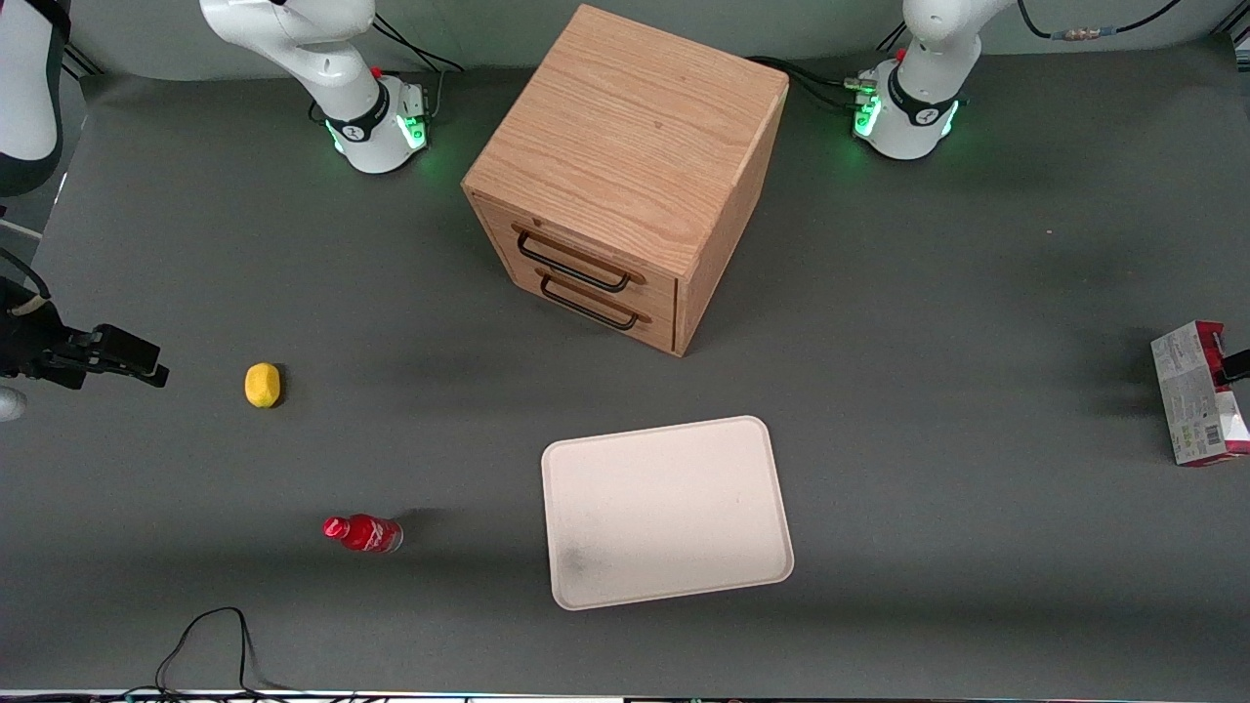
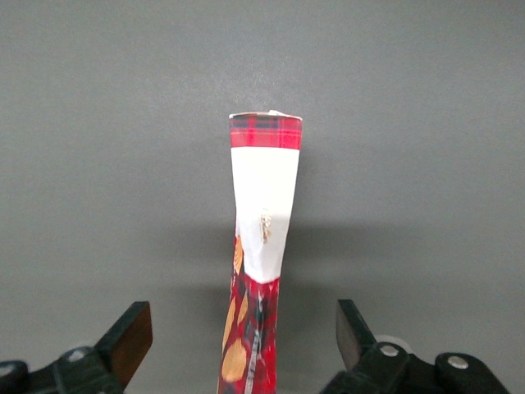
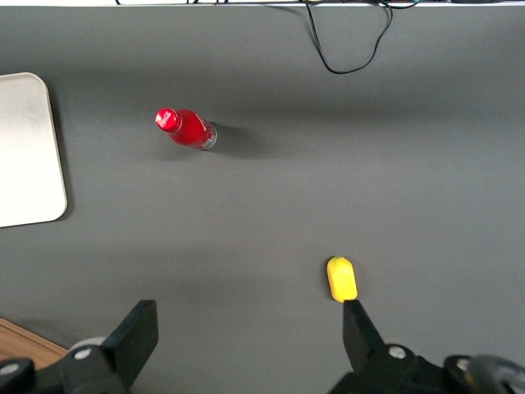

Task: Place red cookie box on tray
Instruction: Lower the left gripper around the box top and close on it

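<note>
The red cookie box [image 1: 1197, 405] stands on its thin edge on the grey table, toward the working arm's end, with its white-grey barcode panel facing the front camera. In the left wrist view its narrow top edge [image 2: 264, 205] runs between my fingers. My gripper [image 2: 243, 336] is open and straddles the box, with one fingertip [image 2: 131, 338] and the other [image 2: 354, 327] well clear of its faces. In the front view only a dark bit of the gripper [image 1: 1237, 365] shows at the picture's edge. The cream-white tray [image 1: 667, 513] lies flat, nearer the front camera than the cabinet.
A wooden drawer cabinet [image 1: 625, 176] with two dark handles stands mid-table. A small red bottle [image 1: 363, 533] and a yellow lemon-like object [image 1: 262, 385] lie toward the parked arm's end. A black cable [image 1: 210, 644] loops at the table's front edge.
</note>
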